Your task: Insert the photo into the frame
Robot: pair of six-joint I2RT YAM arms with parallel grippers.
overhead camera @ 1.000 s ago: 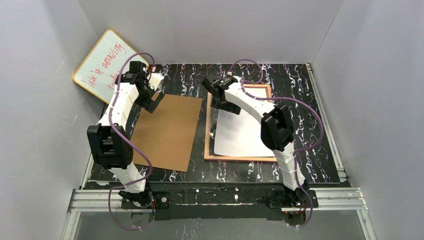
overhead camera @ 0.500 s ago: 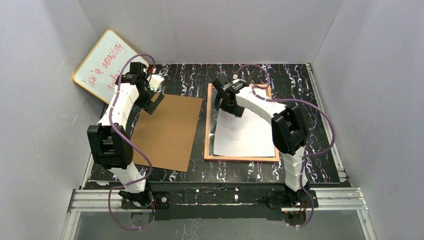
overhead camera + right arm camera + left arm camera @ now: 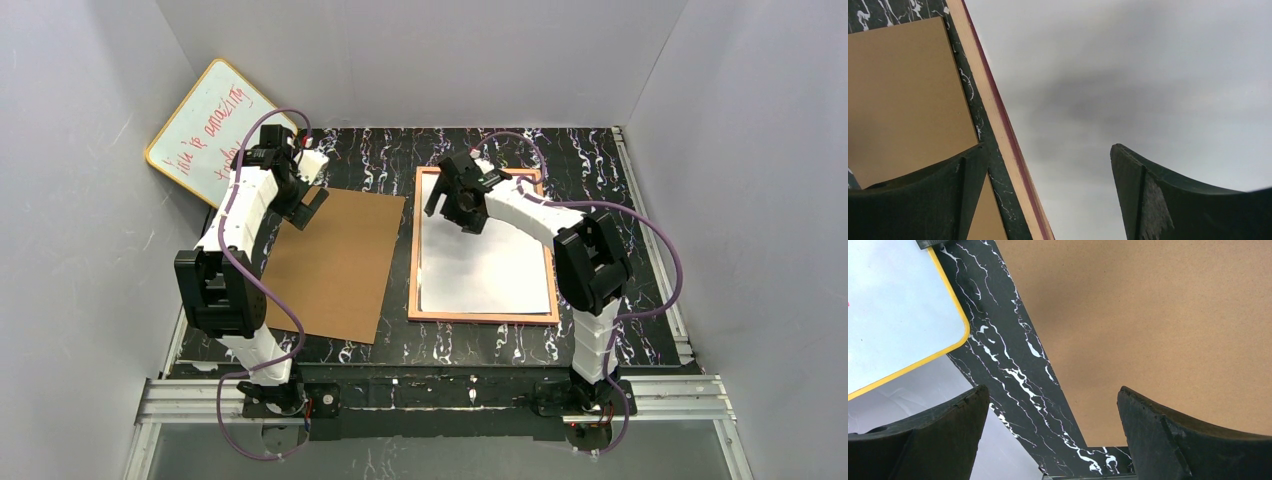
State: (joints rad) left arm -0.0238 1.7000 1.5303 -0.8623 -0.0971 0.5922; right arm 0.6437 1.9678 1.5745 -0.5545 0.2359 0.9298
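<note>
We see a black, white-veined tabletop [image 3: 600,160] carrying everything. The largest thing on it is the frame [image 3: 480,319]. It lies flat with its light wood-coloured rear upward on the right half of the tabletop, its far rail near the far edge. The photo [image 3: 490,275] lies inside the frame's rails, plain white back up, and covers nearly the whole opening. Its printed side is hidden from us.

On the left half lies a brown backing board [image 3: 335,265], flat and slightly turned, apart from the frame with a strip of tabletop between them. A yellow-edged whiteboard [image 3: 205,125] with red writing leans at the far left corner, partly off the tabletop.

The left gripper [image 3: 1050,388] hangs over the backing board's far left corner, its fingers spread wide with nothing between them. The right gripper [image 3: 1048,145] hangs over the far left part of the frame, above the photo beside the left rail. It too is released and holds nothing.
</note>
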